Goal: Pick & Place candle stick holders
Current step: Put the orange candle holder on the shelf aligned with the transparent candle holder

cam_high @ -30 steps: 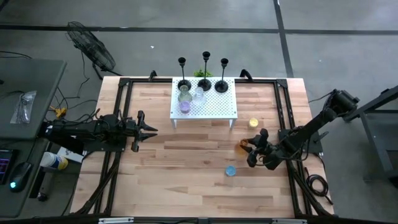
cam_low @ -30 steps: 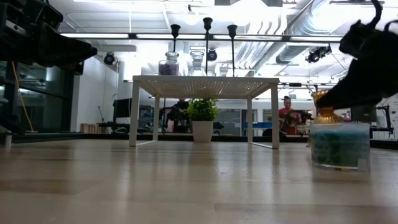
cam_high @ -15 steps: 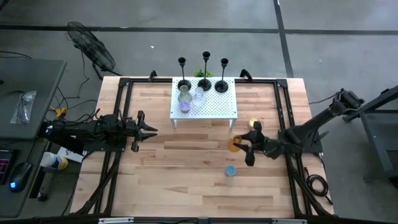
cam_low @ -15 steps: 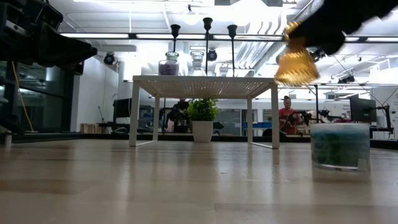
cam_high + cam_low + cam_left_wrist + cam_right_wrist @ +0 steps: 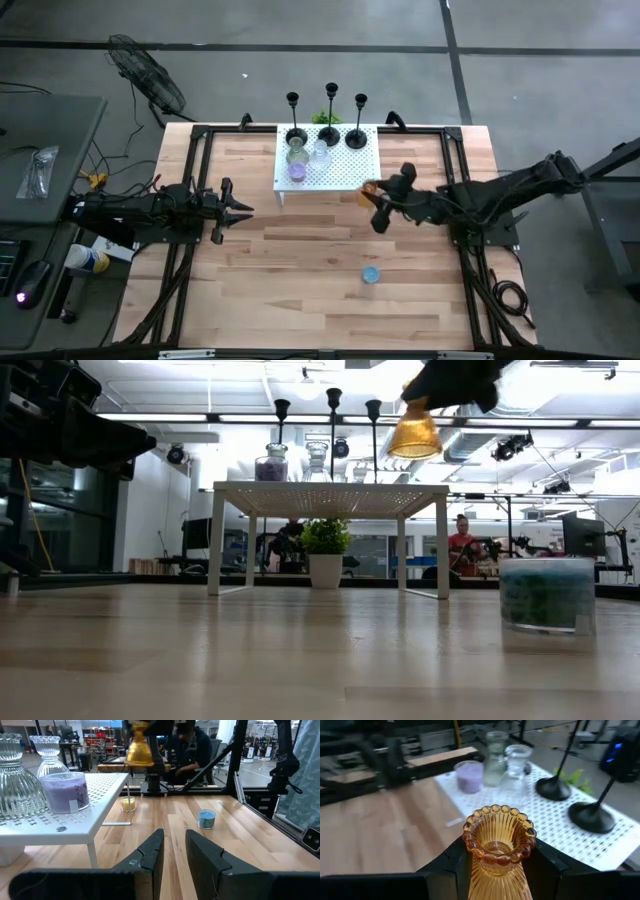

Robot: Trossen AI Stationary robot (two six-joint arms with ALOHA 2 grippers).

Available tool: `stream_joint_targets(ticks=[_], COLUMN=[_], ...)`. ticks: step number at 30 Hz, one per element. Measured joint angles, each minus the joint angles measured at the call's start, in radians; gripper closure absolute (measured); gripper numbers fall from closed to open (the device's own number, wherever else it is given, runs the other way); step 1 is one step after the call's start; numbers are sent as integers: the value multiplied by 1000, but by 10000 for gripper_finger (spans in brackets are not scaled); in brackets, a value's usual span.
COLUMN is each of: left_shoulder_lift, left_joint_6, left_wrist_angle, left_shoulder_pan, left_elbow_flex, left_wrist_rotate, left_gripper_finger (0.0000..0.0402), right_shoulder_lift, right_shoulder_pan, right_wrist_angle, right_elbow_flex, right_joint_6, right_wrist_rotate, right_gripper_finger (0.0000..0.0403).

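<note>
Orange ribbed holder (image 5: 498, 851) clamped upright between the right gripper (image 5: 496, 870) fingers, white perforated shelf (image 5: 560, 827) seen beyond, purple cup (image 5: 470, 776), two clear glass holders (image 5: 506, 765) and two black candlestick bases (image 5: 572, 802) set on it.

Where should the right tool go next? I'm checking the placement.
Probably onward over the white perforated stand, then down onto a bare spot: the right tool holds the ribbed amber glass holder aloft just beside that stand's edge.

A wooden tabletop (image 5: 300, 270) lies below me, a white perforated stand (image 5: 345, 170) on its far half. A fan (image 5: 145, 75) stands on the floor; a potted plant (image 5: 325, 550) beyond the stand.
</note>
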Motion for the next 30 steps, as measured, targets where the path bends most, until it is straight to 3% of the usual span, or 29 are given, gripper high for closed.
stream_joint_targets(ticks=[17,30], left_shoulder_lift=[0,0], left_joint_6=[0,0], left_wrist_angle=[0,0], left_shoulder_pan=[0,0], left_elbow_flex=[0,0], left_wrist_rotate=[0,0], left_gripper_finger=[325,325], right_shoulder_lift=[203,264], right_shoulder_pan=[-259,-360], right_wrist_angle=[184,254], right_elbow_flex=[74,74], right_joint_6=[-72,-139], right_wrist_rotate=[-22,-108], right_gripper_finger=[268,268])
